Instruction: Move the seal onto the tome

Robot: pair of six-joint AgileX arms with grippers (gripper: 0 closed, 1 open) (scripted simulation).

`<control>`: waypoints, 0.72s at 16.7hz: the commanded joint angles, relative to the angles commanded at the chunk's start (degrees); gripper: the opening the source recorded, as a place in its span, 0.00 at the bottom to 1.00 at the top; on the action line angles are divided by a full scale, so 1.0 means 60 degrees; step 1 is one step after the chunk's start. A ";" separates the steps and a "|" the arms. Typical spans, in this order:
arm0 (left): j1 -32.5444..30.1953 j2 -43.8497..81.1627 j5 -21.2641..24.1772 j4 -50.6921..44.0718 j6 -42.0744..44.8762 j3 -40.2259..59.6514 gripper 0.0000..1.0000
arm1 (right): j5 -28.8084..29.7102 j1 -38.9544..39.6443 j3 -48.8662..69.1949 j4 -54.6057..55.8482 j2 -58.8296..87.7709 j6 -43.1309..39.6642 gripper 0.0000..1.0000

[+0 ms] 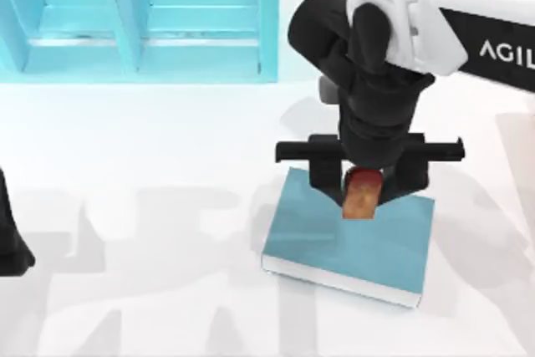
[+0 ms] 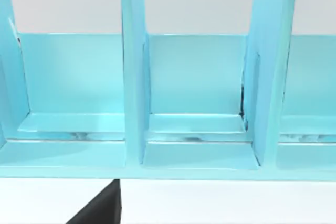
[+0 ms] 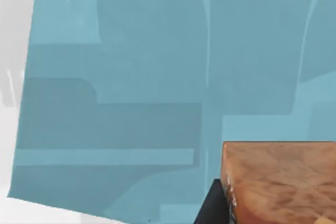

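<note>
One seal (image 1: 362, 193), one tome (image 1: 351, 240). My right end effector (image 1: 361, 188) pinches the seal above the tome's far edge; bare desk (image 1: 150, 206) to the left.

Before me lies a smooth white tabletop (image 1: 150, 206), mottled with soft grey shadows. Along its far edge stands a glossy teal compartmented shelf unit (image 1: 134, 14).

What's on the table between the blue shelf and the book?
Nothing sits there. In the top view, bare white table runs from the shelf to the tome, crossed by shadows.
</note>
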 joint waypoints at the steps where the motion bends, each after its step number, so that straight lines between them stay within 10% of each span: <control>1: 0.0000 0.0000 0.0000 0.0000 0.0000 0.0000 1.00 | 0.0000 0.0000 0.0000 0.0000 0.0000 0.0000 0.45; 8: 0.0000 0.0000 0.0000 0.0000 0.0000 0.0000 1.00 | 0.0000 0.0000 0.0000 0.0000 0.0000 0.0000 0.98; 12: 0.0000 0.0000 0.0000 0.0000 0.0000 0.0000 1.00 | 0.0000 0.0000 0.0000 0.0000 0.0000 0.0000 1.00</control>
